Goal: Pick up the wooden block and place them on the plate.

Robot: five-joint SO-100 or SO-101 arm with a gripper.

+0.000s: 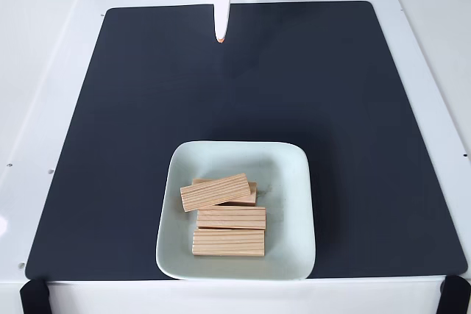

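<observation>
in the fixed view the plate (pixel 294 182) sits at the near edge of the dark mat (pixel 147 108), about at the mat's middle from left to right. four wooden blocks are in it, all toward its left half. the nearest block (pixel 228 242) lies flat with its long side running left to right, and a second block (pixel 231 218) lies just behind it, touching or nearly so. further back a third block (pixel 215 193) rests tilted, lying across a fourth block (pixel 251 195) that peeks out from under it on the right. that pile-up looks like the result of dropping blocks into the same spot, one landing on another.

the claw (pixel 221 37) is at the far edge of the mat, well apart from the plate, its white fingers pointing down toward the mat with an orange tip showing. the fingers look drawn together into one narrow point, with nothing between them. it looks parked out of the way.

no blocks lie on the mat or on the white table (pixel 44 71) around it, so the task looks finished.
</observation>
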